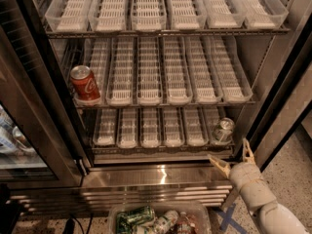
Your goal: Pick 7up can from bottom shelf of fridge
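Fridge (47, 106): You are looking down into an open stainless-steel drinks cooler, with three wire racks of white slotted lane trays in view between dark frame posts.
Coca-Cola can (84, 84): At far left a red can stands upright at the front of the middle rack, in its leftmost lane.
Bottom shelf (146, 150): The lowest rack carries a row of short-looking clear trays (151, 126) side by side. A shiny steel ledge (156, 174) runs along its front, with the louvred base (146, 196) beneath.
Bin (195, 207): On the floor below the louvres, a clear tub holds dark green cans (139, 215) and small bottles, cut off by the lower edge of the view.
7up can (224, 130): Your target, a silvery can with its pull-tab top facing the camera, sits at the front of the bottom shelf's rightmost lane, close to the right-hand frame post.
Gripper (227, 148): The pale two-finger gripper hangs outside the cooler at its lower right corner, just below and slightly right of the 7up can, apart from it. Its fingers are spread wide, one tip over the steel ledge and the other by the frame post, and they hold nothing.
Floor mark (225, 217): A blue tape cross lies on the speckled floor beside the arm.
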You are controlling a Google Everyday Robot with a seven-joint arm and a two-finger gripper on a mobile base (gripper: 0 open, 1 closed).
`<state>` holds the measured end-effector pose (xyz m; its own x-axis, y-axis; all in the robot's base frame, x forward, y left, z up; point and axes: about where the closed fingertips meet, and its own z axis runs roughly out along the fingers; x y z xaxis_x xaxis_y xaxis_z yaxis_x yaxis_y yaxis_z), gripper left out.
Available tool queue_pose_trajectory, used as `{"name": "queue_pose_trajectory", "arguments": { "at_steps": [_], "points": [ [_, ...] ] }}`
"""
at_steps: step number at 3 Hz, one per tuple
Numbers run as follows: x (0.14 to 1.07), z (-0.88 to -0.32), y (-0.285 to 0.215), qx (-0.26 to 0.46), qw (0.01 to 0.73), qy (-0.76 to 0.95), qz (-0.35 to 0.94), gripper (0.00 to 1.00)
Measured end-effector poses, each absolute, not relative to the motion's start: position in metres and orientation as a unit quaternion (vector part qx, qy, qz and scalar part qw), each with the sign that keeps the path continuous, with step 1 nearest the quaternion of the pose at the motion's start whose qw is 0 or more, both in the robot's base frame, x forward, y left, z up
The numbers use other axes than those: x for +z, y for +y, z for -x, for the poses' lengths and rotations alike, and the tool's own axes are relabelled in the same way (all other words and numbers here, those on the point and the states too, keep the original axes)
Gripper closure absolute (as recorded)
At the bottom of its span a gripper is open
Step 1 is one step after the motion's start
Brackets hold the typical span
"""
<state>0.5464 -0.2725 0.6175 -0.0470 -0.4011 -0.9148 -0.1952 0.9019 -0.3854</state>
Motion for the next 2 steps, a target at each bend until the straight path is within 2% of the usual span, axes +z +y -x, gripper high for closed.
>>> {"name": "queue_pose_trajectory", "arguments": {
  "at_steps": [1,2],
  "points": [
    [0.6087,-0.5567,-0.2770,-0.087,0.652,0.727,0.199,0.21],
    [0.6024,-0.5624,-0.2790,-0.091,0.647,0.731,0.194,0.21]
  ]
}}
